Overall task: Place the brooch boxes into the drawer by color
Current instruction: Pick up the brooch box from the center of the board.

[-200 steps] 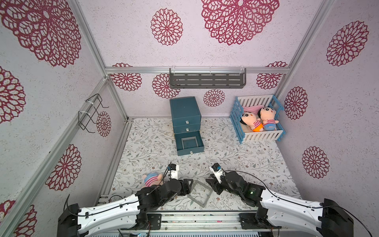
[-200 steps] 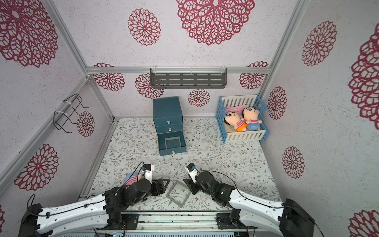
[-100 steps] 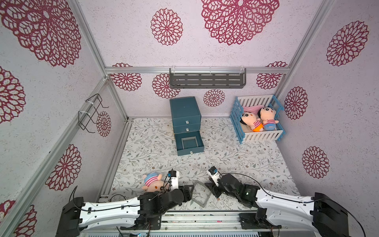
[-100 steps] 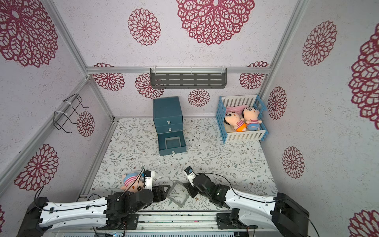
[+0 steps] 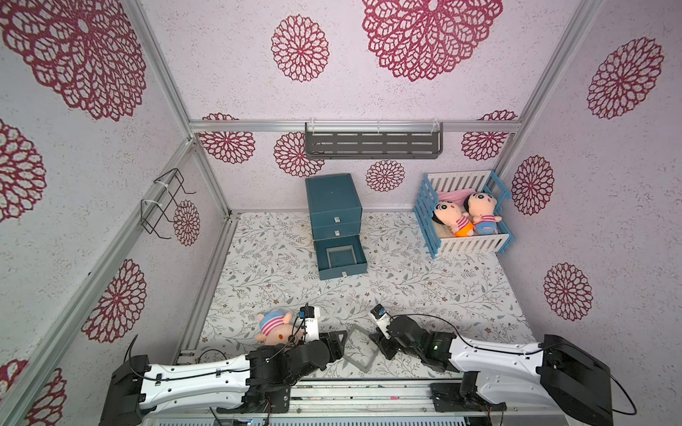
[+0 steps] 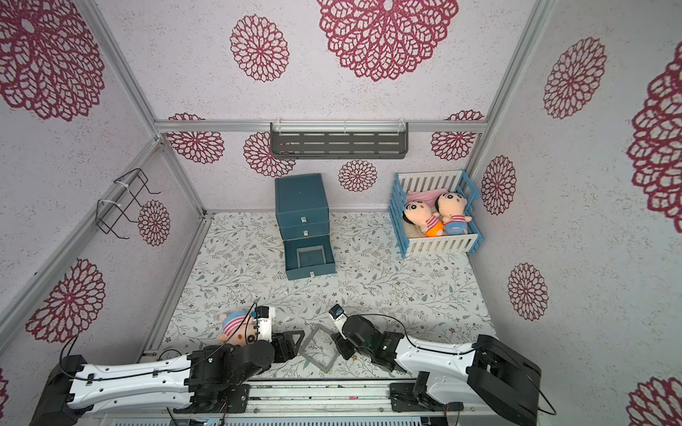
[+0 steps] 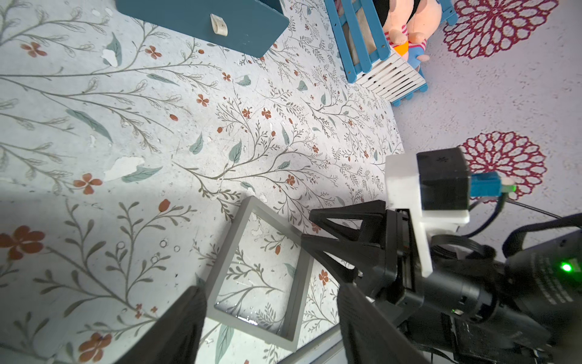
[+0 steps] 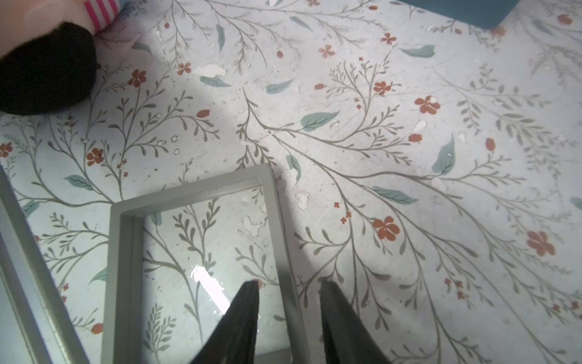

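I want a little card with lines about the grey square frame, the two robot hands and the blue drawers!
loose box: grey square frame with clear centre, on the flowery table, close to the robot
right gripper: open, fingers astride one side of that frame
left gripper: open, at the frame's opposite side
cabinet: dark teal three-drawer cabinet, upper two drawers shut
bottom drawer: pulled out, second grey frame inside

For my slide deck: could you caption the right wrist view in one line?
Right end effector open astride one rail of a grey brooch box on the floral tabletop.
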